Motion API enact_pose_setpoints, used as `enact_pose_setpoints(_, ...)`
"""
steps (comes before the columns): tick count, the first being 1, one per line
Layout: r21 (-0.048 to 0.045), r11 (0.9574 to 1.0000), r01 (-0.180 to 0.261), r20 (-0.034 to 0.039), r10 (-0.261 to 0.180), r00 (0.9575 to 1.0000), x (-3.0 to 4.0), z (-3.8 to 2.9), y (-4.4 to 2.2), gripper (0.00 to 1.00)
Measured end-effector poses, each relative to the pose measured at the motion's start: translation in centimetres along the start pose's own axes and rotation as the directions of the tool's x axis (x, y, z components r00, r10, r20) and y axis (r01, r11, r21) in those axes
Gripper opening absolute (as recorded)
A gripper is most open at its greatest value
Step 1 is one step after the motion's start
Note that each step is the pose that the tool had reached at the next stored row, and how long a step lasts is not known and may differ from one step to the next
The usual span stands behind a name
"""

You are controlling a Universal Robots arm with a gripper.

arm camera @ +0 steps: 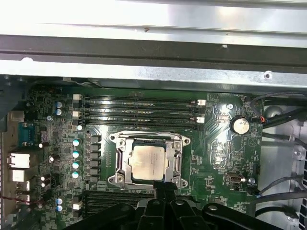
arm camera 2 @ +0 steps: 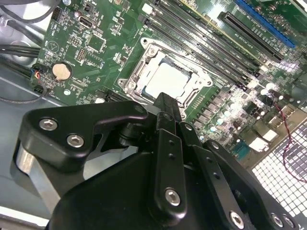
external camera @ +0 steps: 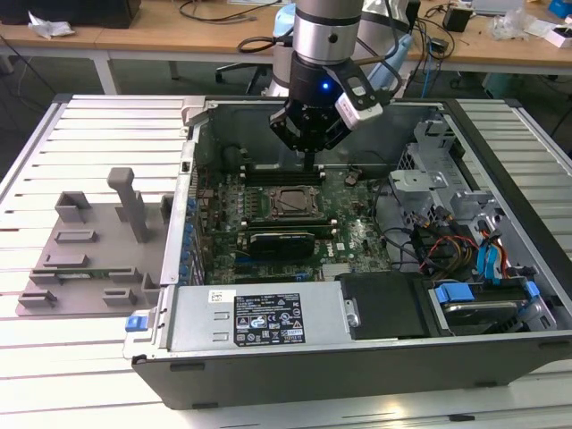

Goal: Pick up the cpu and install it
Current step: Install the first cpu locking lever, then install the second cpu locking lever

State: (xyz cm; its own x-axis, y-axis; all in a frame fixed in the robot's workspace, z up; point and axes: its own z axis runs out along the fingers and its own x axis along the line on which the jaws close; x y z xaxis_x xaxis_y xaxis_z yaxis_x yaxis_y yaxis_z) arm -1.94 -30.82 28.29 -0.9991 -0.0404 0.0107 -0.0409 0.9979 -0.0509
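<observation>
Cpu (arm camera: 148, 163) apparently seated in motherboard (arm camera: 216, 143) socket.

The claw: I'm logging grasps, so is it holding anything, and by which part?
Nothing is held: the claw hangs above the cpu, which sits in its socket.

**Open computer case on a slatted metal table**

A grey metal computer case (external camera: 268, 357) lies on its side, open, on a white slatted metal table (external camera: 89, 125). Inside sits a green motherboard (external camera: 357, 241) with long black memory slots (arm camera: 139, 103) and a round silver coin cell battery (arm camera: 240, 125). At the exterior view's left a grey plastic fixture tray (external camera: 89, 259) rests on the table beside the case. Blue drive cables (external camera: 492, 264) are at the case's far right. Wooden desks (external camera: 161, 36) stand behind.
</observation>
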Motion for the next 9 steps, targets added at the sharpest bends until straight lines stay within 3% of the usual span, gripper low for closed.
enact_pose_setpoints(9,0.0000,1.0000,0.000,0.0000,0.000,1.0000,0.00,-0.01,0.00,0.11)
